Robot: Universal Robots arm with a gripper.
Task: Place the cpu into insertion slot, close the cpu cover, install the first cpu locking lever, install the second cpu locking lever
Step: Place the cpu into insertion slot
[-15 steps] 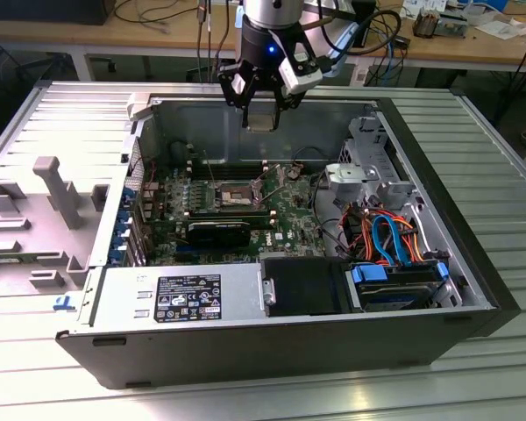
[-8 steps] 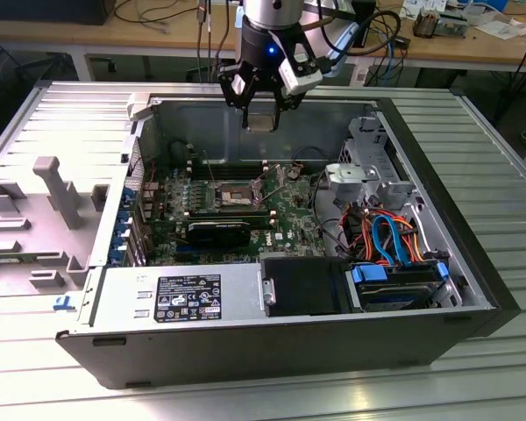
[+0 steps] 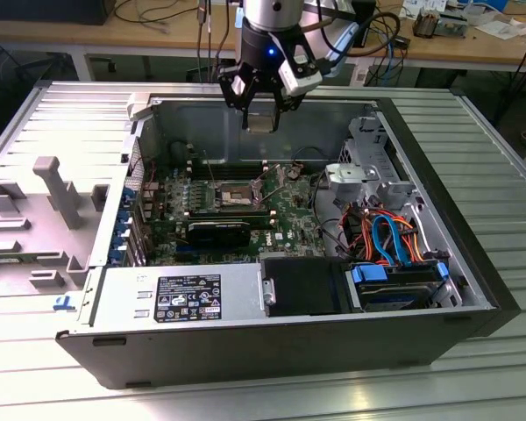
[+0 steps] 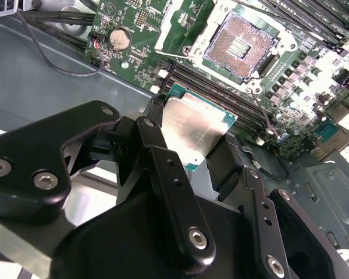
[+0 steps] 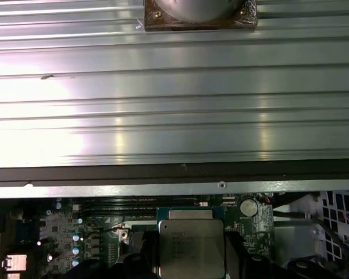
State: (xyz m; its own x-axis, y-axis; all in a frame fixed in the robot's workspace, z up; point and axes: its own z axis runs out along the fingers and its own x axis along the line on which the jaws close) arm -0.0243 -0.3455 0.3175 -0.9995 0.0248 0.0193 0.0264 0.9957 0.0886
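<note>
- Gripper (image 3: 262, 107): black fingers (image 4: 157, 152) clamped on two opposite edges of the cpu. In the exterior view it hangs well above the slot, toward the far wall of the case from it.
- Cpu (image 3: 261, 122): held in the air, apart from the slot and touching nothing but the fingers. In the second wrist view the cpu (image 4: 192, 125) shows its dull silver lid with a thin green edge around it. In the first wrist view the cpu (image 5: 191, 247) shows the same lid, flanked by the dark fingers.
- Slot (image 3: 232, 195): square socket on the green board (image 3: 285, 215), holding no chip. In the second wrist view the slot (image 4: 241, 43) shows its dark contact field bare inside a silver rim.
- Cover (image 4: 173, 32): pale metal frame standing at one edge of the slot, not lying over the contact field.
- Memory slots (image 4: 221, 87): long black rails just beside the slot; in the second wrist view they run between the slot and the cpu.
- Coin cell (image 4: 119, 39): round silver disc on the board, near the slot.
- Case (image 3: 473, 289): open, with the slot on the board at its floor.
- Power supply (image 3: 184, 298): grey box at the near wall, well apart from the slot.
- Cables (image 3: 390, 237): blue and orange bundle, to the exterior view's right of the slot.
- Table (image 3: 473, 132): ribbed metal surface bearing the case.
</note>
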